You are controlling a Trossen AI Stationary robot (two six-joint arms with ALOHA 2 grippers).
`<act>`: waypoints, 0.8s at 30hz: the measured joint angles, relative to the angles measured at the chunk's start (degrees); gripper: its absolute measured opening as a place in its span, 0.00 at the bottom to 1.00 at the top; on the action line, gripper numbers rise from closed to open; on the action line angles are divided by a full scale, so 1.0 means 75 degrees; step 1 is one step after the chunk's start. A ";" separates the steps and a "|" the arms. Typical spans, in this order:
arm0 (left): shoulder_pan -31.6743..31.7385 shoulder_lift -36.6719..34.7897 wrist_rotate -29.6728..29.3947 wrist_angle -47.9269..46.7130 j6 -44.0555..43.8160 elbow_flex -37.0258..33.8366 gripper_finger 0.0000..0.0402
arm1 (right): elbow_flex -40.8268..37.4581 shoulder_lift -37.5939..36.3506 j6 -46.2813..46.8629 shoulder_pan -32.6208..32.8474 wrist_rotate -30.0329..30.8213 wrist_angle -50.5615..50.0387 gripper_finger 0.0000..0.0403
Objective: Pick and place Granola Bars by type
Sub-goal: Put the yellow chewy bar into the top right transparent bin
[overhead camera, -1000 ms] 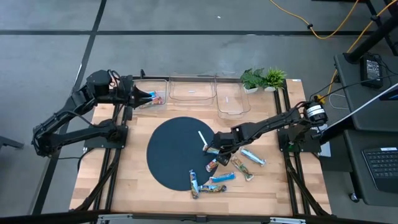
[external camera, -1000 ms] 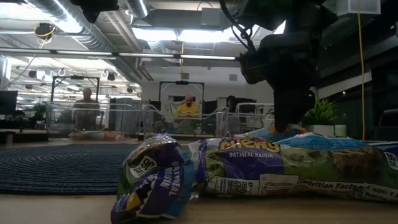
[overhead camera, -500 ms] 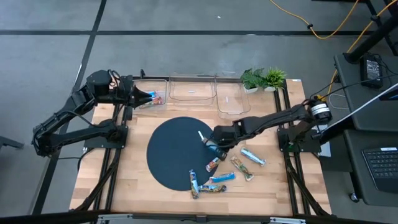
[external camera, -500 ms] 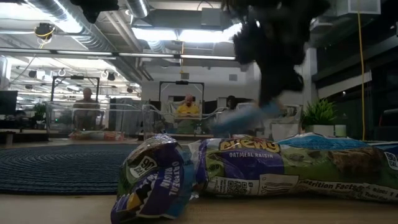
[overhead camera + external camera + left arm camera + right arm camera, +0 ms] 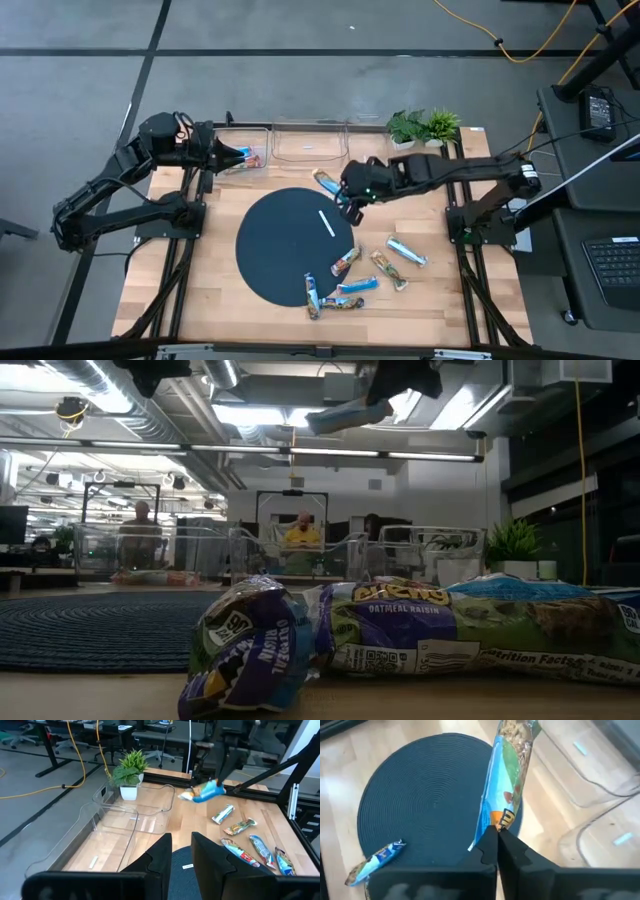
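The round dark mat [image 5: 293, 243] at the centre of the bench [image 5: 220, 300] serves as the reference landmark.

Left of the mat and toward the rear, the left gripper [image 5: 243, 155] hangs over the leftmost clear bin [image 5: 243, 150]. Its jaws show a narrow gap in the left wrist view; whether they pinch anything cannot be told. A red-orange bar [image 5: 254, 159] lies in that bin just beside the jaws.

Behind the mat stands the middle clear bin [image 5: 310, 141], and to the right of it the third clear bin [image 5: 374, 160].

On the mat lies a thin white strip [image 5: 326, 222].

At the rear right edge of the mat, the right gripper [image 5: 347, 193] is raised above the bench. Its jaws are pressed together on one end of a blue granola bar [image 5: 327, 183], which hangs clear of the surface.

At the front right edge of the mat and just beyond it, the remaining granola bars [image 5: 360, 270] lie scattered on the bench, in blue, silvery and multicolour wrappers.

Beyond the third bin stand two small potted plants [image 5: 423, 127].
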 joint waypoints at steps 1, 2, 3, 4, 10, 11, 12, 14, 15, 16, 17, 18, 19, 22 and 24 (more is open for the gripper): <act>0.0000 0.0000 0.0000 0.0014 0.0000 0.0000 0.17 | 0.0077 0.0000 -0.0041 -0.0034 0.0002 -0.0131 0.01; 0.0001 0.0000 0.0000 0.0023 0.0000 0.0000 0.17 | 0.0146 0.0000 -0.0075 -0.0077 0.0002 -0.0243 0.01; 0.0001 0.0000 -0.0004 0.0021 -0.0001 0.0000 0.17 | 0.0190 0.0000 -0.0130 -0.0131 0.0002 -0.0306 0.01; 0.0000 0.0000 -0.0016 0.0021 -0.0002 0.0000 0.16 | 0.0230 0.0001 -0.0216 -0.0190 0.0001 -0.0358 0.01; 0.0000 0.0006 -0.0026 0.0018 -0.0295 0.0000 0.16 | 0.0537 -0.0012 -0.0825 -0.0894 -0.0285 -0.1269 0.01; 0.0000 0.0006 -0.0026 0.0018 -0.0348 0.0000 0.16 | 0.0614 -0.0038 -0.0973 -0.1077 -0.0343 -0.1517 0.01; 0.0001 0.0006 -0.0026 0.0017 -0.0372 0.0000 0.16 | 0.0714 -0.0072 -0.1152 -0.1273 -0.0432 -0.1788 0.01; 0.0000 0.0006 -0.0030 0.0011 -0.0349 0.0000 0.16 | 0.0997 -0.0134 -0.1585 -0.1689 -0.0463 -0.2410 0.01; 0.0000 0.0006 -0.0070 -0.0002 -0.0291 0.0000 0.16 | 0.1170 -0.0168 -0.1833 -0.1908 -0.0464 -0.2728 0.01; 0.0000 0.0006 -0.0151 -0.0020 -0.0229 0.0000 0.16 | 0.1342 -0.0196 -0.2076 -0.2135 -0.0467 -0.3023 0.01; 0.0000 0.0006 -0.0263 -0.0017 -0.0219 0.0000 0.16 | 0.1532 -0.0218 -0.2275 -0.2389 -0.0464 -0.3277 0.01; 0.0000 0.0008 -0.0426 -0.0016 -0.0221 0.0000 0.15 | 0.1726 -0.0233 -0.2449 -0.2635 -0.0466 -0.3504 0.01; 0.0000 0.0023 -0.0588 -0.0017 -0.0252 0.0000 0.15 | 0.1907 -0.0252 -0.2622 -0.2885 -0.0468 -0.3712 0.01; 0.0001 0.0088 -0.0955 -0.0015 -0.0347 0.0000 0.15 | 0.2429 -0.0268 -0.2979 -0.3659 -0.0740 -0.4223 0.01; 0.0003 0.0138 -0.1035 -0.0016 -0.0414 0.0000 0.16 | 0.2597 -0.0268 -0.3185 -0.4166 -0.1180 -0.4402 0.01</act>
